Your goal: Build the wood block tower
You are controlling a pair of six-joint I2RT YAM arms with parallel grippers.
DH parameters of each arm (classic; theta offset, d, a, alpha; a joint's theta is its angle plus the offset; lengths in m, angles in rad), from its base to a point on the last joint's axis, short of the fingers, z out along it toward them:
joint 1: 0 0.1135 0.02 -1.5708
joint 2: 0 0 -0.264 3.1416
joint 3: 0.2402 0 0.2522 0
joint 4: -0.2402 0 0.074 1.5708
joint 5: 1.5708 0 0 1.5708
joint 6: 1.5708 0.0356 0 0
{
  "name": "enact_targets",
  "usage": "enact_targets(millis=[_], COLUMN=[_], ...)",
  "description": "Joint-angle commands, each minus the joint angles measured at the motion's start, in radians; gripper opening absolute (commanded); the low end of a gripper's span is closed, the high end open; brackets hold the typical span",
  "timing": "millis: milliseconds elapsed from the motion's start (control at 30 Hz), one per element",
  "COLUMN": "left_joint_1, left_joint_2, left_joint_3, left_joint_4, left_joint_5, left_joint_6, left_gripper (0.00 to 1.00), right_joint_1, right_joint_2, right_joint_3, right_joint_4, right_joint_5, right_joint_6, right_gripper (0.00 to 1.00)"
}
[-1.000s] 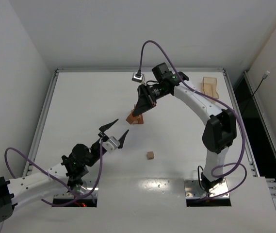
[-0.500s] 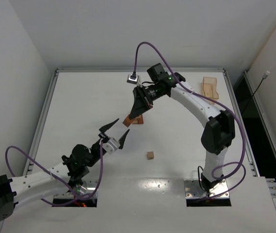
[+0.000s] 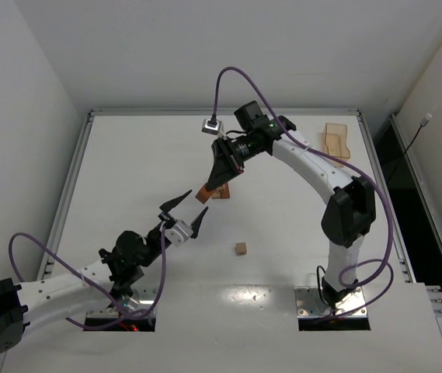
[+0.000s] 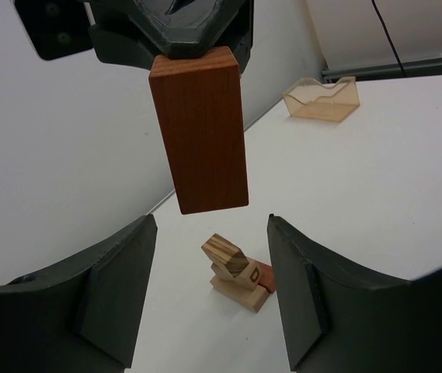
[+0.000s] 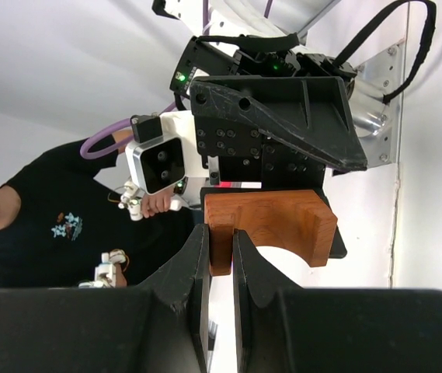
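Top view: the right end effector [image 3: 217, 182] overhangs the tower [image 3: 221, 193], so its piece count is unreadable. Left wrist view: the upper end of the held reddish-brown block [image 4: 200, 132] is buried between those fingers. The near cube [image 3: 240, 249] on the worktop [image 3: 127, 155] is too small to show grain.

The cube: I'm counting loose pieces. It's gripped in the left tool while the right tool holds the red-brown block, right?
Not quite. The cube lies loose on the table, apart from the left tool, which is open and empty; the top view shows it. The right tool does hold the red-brown block.
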Motion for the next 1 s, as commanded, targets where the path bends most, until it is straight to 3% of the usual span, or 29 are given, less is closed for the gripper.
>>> enact_targets(millis=[0, 467, 700, 967], left_joint_1=[-0.016, -0.016, -0.016, -0.016], left_joint_2=[0.003, 0.040, 0.040, 0.040], left_joint_3=[0.036, 0.096, 0.096, 0.137], left_joint_4=[0.073, 0.073, 0.073, 0.018], left_joint_5=[0.014, 0.014, 0.023, -0.009], left_joint_6=[-0.027, -0.036, -0.036, -0.054], left_gripper=[0.55, 0.49, 0.31, 0.00], right_joint_1=[0.007, 0.007, 0.007, 0.007], right_joint_2=[0.021, 0.011, 0.002, -0.027], right_joint_3=[0.040, 0.031, 0.031, -0.006], right_joint_4=[0.019, 0.019, 0.019, 0.019], right_joint_5=[-0.132, -0.132, -0.132, -0.132], right_joint_6=[0.010, 0.010, 0.010, 0.010], right_gripper=[0.00, 0.00, 0.00, 0.00])
